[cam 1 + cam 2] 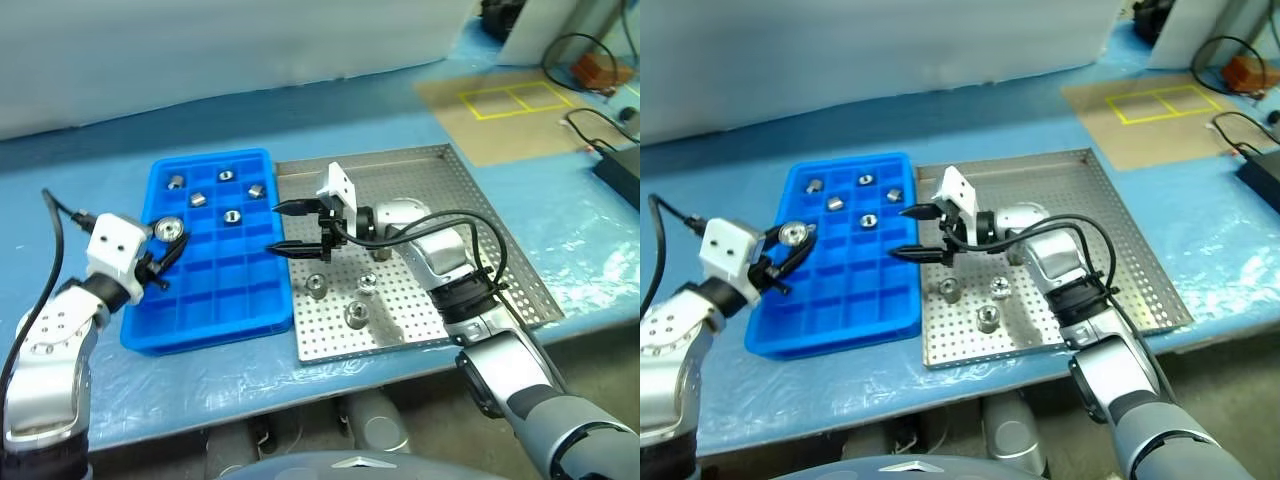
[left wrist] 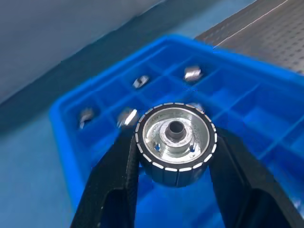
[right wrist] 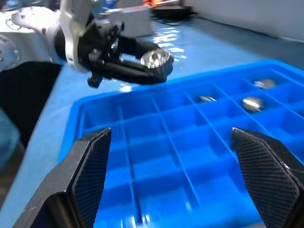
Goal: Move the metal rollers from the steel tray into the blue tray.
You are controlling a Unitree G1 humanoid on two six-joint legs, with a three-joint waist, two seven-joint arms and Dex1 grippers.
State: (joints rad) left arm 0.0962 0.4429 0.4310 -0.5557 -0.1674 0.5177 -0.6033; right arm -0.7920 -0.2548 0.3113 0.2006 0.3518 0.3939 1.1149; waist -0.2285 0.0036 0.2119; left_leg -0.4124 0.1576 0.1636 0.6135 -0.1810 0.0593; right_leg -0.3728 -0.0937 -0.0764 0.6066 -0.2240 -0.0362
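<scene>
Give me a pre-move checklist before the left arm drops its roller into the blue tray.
1. Roller clamped between the left gripper's jaws: ok.
2. Roller over the blue tray: ok, at its left edge.
3. Exact compartment beneath it: cannot tell.
4. Free compartments nearby: ok; five rollers sit in the far rows only.
5. Right gripper, jaws open and empty, reaches over the tray's right edge: not ok if paths cross.
6. Steel tray cleared: not ok, four rollers remain.

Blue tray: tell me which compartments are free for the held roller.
In the blue tray, five rollers crowd the compartments at the far end. The middle and near rows are bare, right below the left gripper, shut on a roller. The open right gripper hovers over the edge bordering the steel tray.
</scene>
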